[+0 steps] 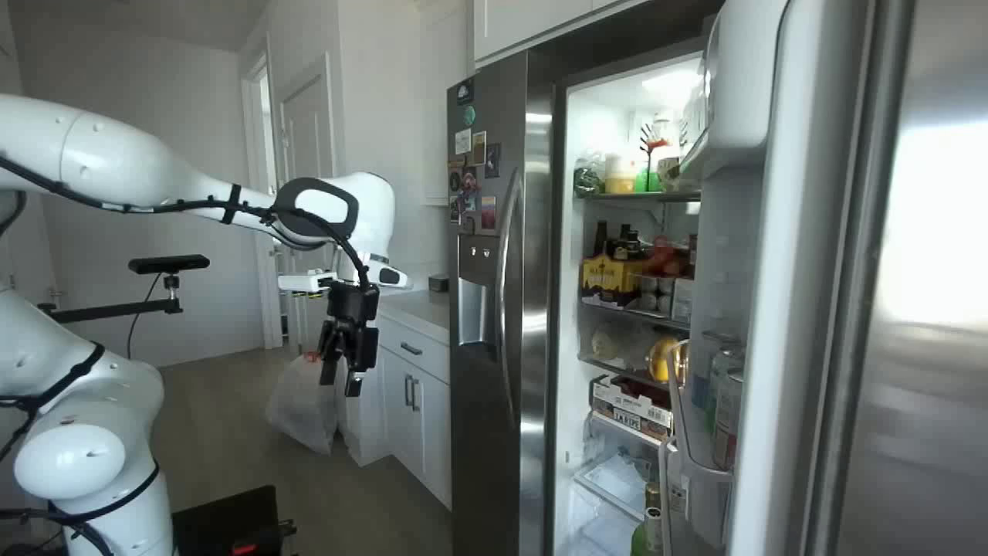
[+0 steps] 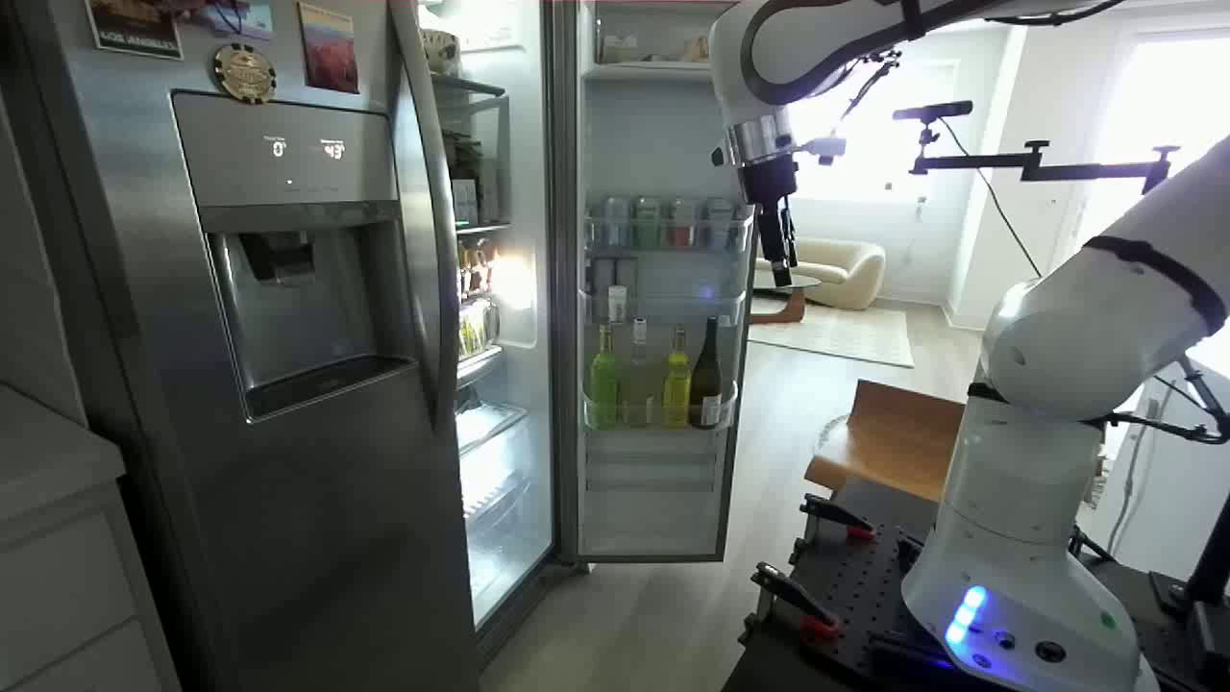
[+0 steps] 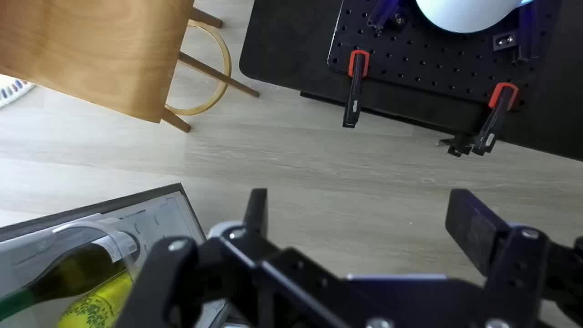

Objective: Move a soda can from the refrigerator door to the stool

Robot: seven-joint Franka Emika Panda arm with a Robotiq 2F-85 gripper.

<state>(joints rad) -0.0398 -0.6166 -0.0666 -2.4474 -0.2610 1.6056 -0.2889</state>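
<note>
In an exterior view, count four soda cans (image 2: 719, 215), upright in one bin (image 2: 665, 240) of the refrigerator door (image 2: 653, 144), above four bottles (image 2: 676, 384), but in the wrist view only two bottles, plus one stool (image 3: 91, 50) with three visible legs (image 3: 221, 75), and one gripper (image 3: 362, 217) with widely spread fingers (image 3: 473, 228).

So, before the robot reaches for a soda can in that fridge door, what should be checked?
1. Refrigerator door swung open: ok.
2. Gripper open and holding nothing: ok.
3. Soda cans standing in the clear door bin: ok.
4. Which can is wanted: cannot tell; several stand there.
5. Gripper placed at a can: not ok; it hangs apart from them.
6. Wooden stool ready to take a can: cannot tell; it shows only in part.
</note>
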